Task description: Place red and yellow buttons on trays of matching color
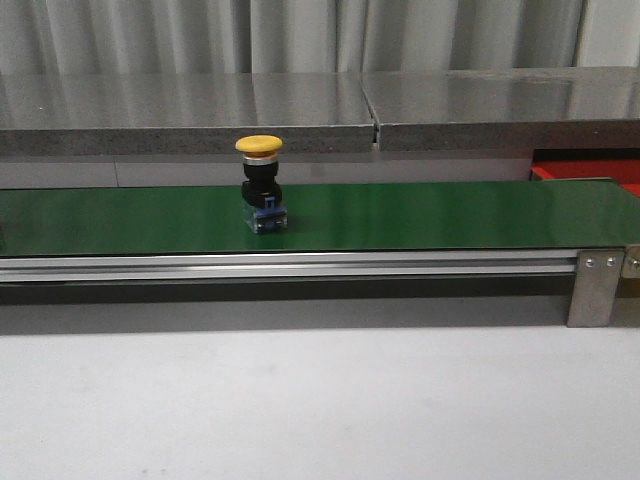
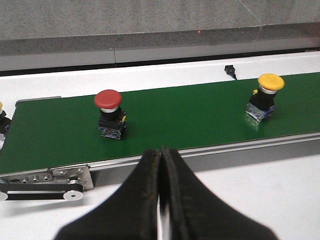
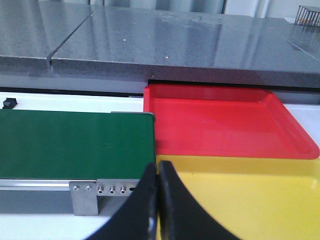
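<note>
The left gripper (image 2: 160, 165) shows in its wrist view as two black fingers pressed together with no gap, holding nothing. It hangs over the white table (image 2: 280, 195), on the near side of the green belt (image 2: 190, 120) and apart from everything on it.

The right gripper (image 3: 159, 180) looks the same in its own wrist view: black fingers closed against each other, empty. It is held high, its tips in line with the far left corner of the yellow tray (image 3: 260, 200), beside the belt's metal end bracket (image 3: 85, 197).

On the belt, seen from the left wrist, a red button (image 2: 109, 114) stands upright with a red domed cap on a dark body. A yellow button (image 2: 266, 96) stands upright farther along the belt, well apart from the red one. A third button (image 2: 2, 120) is only partly visible at the picture's edge, too cut off to describe.

In the front view, only the yellow button is in sight, upright near the middle of the belt, its yellow cap above a black body and blue base.

The red tray (image 3: 225, 125) lies flat just past the belt's end, with the yellow tray touching its near edge. Both trays hold no buttons. A grey stone counter (image 3: 175, 45) runs behind everything.
</note>
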Robot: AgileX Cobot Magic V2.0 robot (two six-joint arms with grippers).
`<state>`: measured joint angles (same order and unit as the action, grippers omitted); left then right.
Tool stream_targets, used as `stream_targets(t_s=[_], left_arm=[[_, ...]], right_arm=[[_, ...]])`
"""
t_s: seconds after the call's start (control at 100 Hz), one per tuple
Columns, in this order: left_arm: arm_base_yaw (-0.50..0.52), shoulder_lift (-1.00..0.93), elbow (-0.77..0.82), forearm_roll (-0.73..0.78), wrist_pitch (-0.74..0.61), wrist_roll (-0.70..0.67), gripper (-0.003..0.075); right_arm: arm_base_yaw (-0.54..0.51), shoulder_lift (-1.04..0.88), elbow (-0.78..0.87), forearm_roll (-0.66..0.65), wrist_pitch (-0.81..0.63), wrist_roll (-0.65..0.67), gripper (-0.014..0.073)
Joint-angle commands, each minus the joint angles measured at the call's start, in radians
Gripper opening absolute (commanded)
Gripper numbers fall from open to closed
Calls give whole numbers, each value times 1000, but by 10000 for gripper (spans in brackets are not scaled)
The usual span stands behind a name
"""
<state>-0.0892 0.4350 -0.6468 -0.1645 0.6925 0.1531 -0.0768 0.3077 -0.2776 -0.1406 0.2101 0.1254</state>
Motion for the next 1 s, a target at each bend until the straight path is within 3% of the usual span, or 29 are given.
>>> stream_targets(t_s=[0.0,0.16,0.38,0.57,0.67,0.86,0.93,0.99], left_arm=[[-8,6,-26,-16,-64,1,-19],[-8,6,-26,-16,-64,1,-19],[-8,6,-26,-16,-64,1,-19],[-8,6,-26,-16,-64,1,-19],[-8,6,-26,-16,-64,1,-19],[-8,6,-26,-16,-64,1,-19],[-8,6,-26,-16,-64,1,-19],[-8,6,-26,-16,-64,1,-19]], right_arm=[[-3,109,-103,-45,-72,-2,-66],[28,292,-232,-60,-63,-2,-66],[147,510,-429,-60,-12,-2,-66],[244,717,-599,-58,128,-2,-40],[285,812,-688,-58,217,-2,99],[353,970,-863,-58,380,-2,584],[378,1024,-937,-58,457,-16,661],[402,1073,-1004,-58,526,-45,662]])
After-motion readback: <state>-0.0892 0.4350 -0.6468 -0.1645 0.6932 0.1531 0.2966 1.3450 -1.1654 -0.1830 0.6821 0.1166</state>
